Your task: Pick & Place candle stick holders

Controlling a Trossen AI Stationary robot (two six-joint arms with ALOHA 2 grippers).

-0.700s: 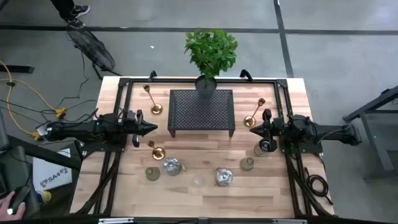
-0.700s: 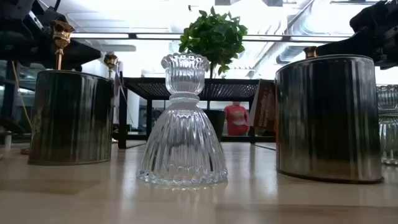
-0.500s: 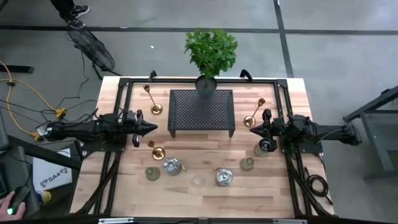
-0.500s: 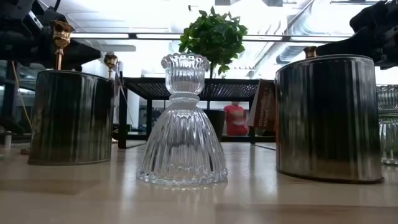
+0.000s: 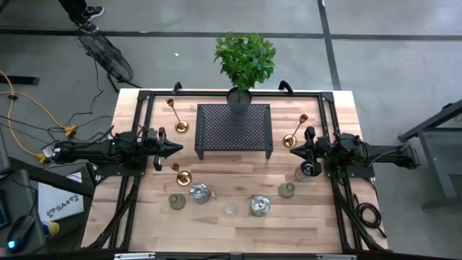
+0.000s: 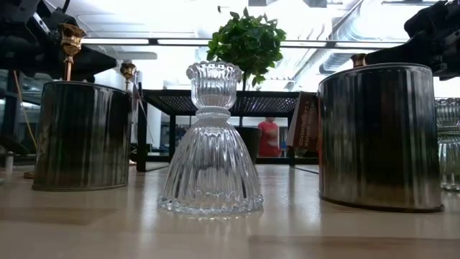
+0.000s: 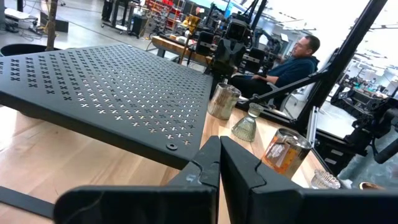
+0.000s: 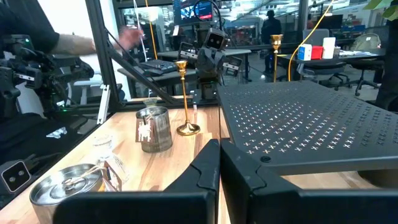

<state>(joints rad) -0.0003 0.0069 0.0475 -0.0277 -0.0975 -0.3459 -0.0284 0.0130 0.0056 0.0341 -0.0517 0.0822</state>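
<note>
Several candle stick holders stand on the wooden table around the black perforated stand. Slim brass ones stand at the far left, at the right and at the near left. Squat silver ones, dull greenish ones and a clear glass one stand along the near side. My left gripper is shut and empty, left of the stand. My right gripper is shut and empty, right of the stand.
A leafy potted plant stands behind the stand at the table's far edge. A dark round holder sits just beside my right arm. A black frame runs round the table's edges. People sit in the room beyond.
</note>
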